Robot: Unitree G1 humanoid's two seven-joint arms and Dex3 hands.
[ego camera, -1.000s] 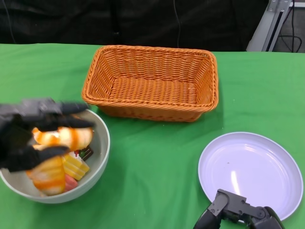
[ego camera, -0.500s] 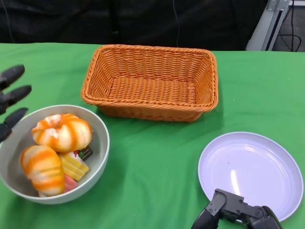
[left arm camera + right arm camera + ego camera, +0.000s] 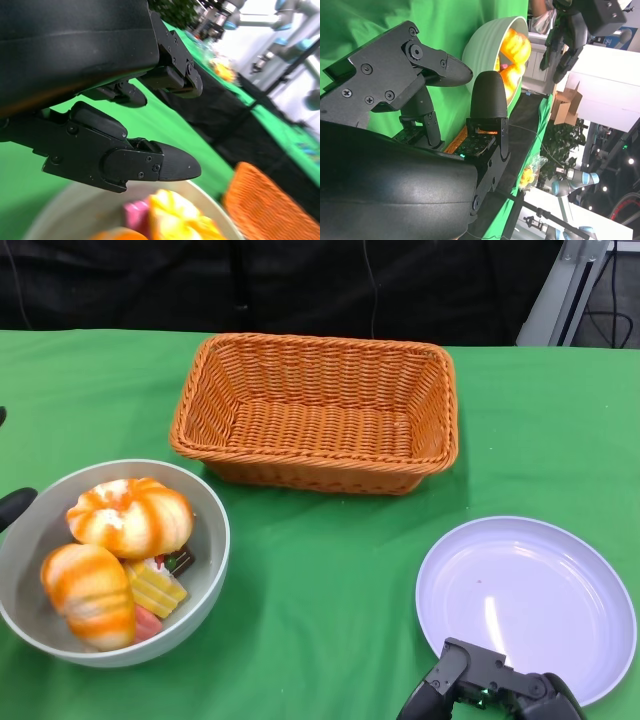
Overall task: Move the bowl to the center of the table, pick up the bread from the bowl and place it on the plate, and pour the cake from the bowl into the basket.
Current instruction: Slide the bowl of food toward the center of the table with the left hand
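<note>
Presently at the left front edge of the green-clothed tabletop [image 3: 330, 570]: grey round ceramic bowl [image 3: 205, 570], well short of the centre. Inside it, two orange-and-white glazed bread rolls [image 3: 130, 517], one toward the far rim, one toward the near rim, plus small yellow and pink cake pieces [image 3: 157, 590] between them and the right wall.

Black left hand [image 3: 125, 125]: withdrawn to the left edge since a second ago, when held higher, above the bowl and its rolls; in the head view only fingertips [image 3: 14, 506] seen just outside the bowl's left rim. Fingers spread apart in the wrist view, nothing held. Far roll still in the bowl.

Orange rectangular wicker basket [image 3: 317, 412]: centre of the far edge, unmoved.

Pale lilac round plate [image 3: 527, 602]: right front corner, bare.

Black right hand [image 3: 487, 695]: low at the front edge, just beside the plate's near rim, fingers apart, holding nothing, barely shifted.
</note>
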